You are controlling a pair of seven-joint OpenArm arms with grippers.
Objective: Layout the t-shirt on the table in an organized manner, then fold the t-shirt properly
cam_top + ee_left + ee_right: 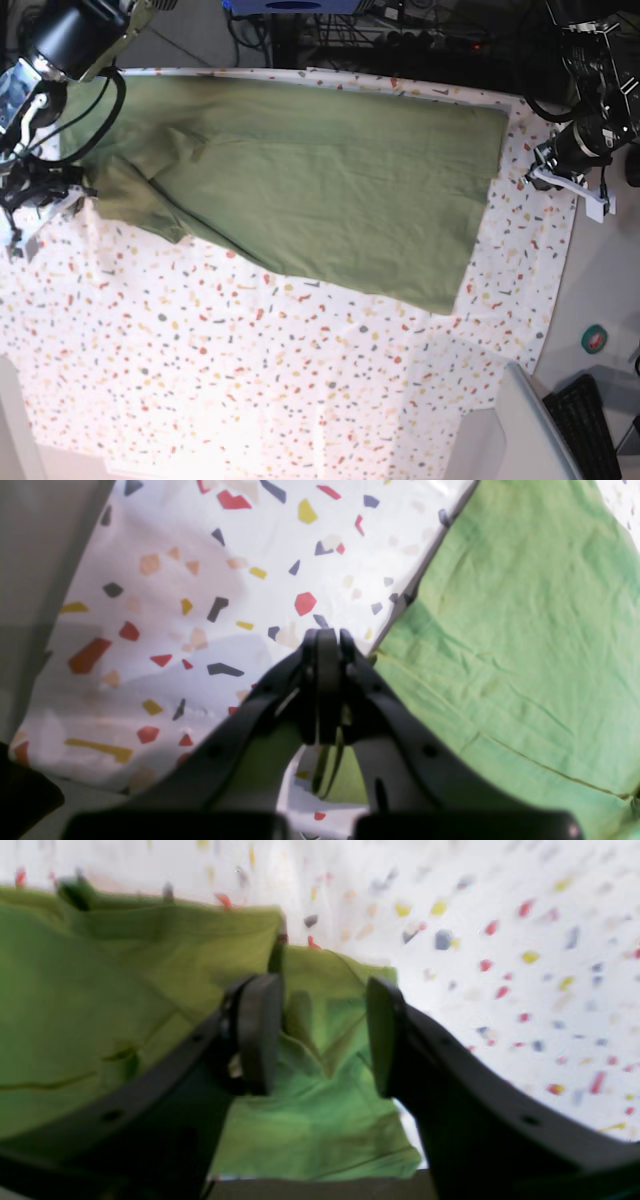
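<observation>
Base view bright, even; strong glare washes out near edge of tabletop (230, 455). Right wrist view smeared with blur, flecks streaked, my right jaws dark and soft-edged, t-shirt (125, 990) detail mushy. Left wrist view sharper: flecks crisp at centre, softer toward edges; my left jaws out of focus, faint grey shadow on cloth beside them.

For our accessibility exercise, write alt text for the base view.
An olive-green t-shirt lies spread but wrinkled across the far half of a speckled white table. Two robot arms sit at the table's left and right edges.
</observation>
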